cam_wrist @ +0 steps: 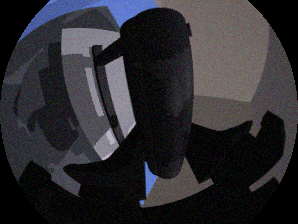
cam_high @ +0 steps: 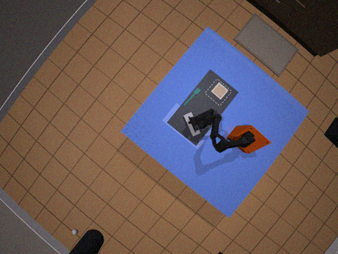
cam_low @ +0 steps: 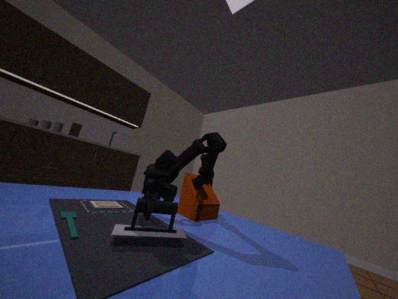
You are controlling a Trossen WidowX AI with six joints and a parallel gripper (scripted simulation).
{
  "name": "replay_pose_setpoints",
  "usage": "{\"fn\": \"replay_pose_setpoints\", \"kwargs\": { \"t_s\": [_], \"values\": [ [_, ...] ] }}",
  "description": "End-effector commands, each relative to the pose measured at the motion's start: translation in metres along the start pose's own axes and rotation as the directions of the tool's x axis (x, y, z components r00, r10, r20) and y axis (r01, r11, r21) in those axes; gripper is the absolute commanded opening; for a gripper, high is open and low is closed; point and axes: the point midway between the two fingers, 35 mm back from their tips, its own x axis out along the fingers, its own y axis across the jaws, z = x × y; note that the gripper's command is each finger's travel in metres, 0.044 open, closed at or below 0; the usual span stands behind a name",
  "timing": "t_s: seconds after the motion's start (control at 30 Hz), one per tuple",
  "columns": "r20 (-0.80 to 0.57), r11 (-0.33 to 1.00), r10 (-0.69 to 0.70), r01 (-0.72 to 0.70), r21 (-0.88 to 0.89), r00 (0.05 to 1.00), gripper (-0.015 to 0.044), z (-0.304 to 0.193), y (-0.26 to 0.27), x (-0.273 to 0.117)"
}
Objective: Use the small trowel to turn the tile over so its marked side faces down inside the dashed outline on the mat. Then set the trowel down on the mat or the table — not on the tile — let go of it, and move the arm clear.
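Note:
The tile (cam_high: 219, 90) (cam_low: 106, 204) lies flat inside the dashed outline (cam_high: 219, 105) on the dark mat (cam_high: 208, 79) (cam_low: 100, 270), tan centre and pale border up. No mark can be made out. My gripper (cam_high: 195, 122) (cam_low: 150, 208) is shut on the black handle of the trowel, over the mat's near-left part, away from the tile. The trowel (cam_high: 195, 132) (cam_low: 150, 232) (cam_wrist: 120, 90) has a pale grey rectangular blade, held roughly level above the mat with its shadow below. The arm partly hides the fingertips.
A teal T-shaped tool (cam_high: 191, 96) (cam_low: 71, 225) lies on the mat along its left edge. The orange block (cam_high: 259, 140) (cam_low: 190, 200) stands beside the mat at the arm's base. The blue table top (cam_high: 227, 184) surrounds the mat.

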Motion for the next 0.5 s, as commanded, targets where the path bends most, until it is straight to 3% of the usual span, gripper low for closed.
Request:
{"fn": "replay_pose_setpoints", "kwargs": {
  "t_s": [0.0, 0.47],
  "values": [
    [-0.003, 1.000, -0.007, 0.007, -0.014, 1.000, 0.0000, -0.002, 0.001, 0.004],
    [-0.003, 1.000, -0.007, 0.007, -0.013, 1.000, 0.0000, -0.002, 0.019, 0.019]
  ]
}}
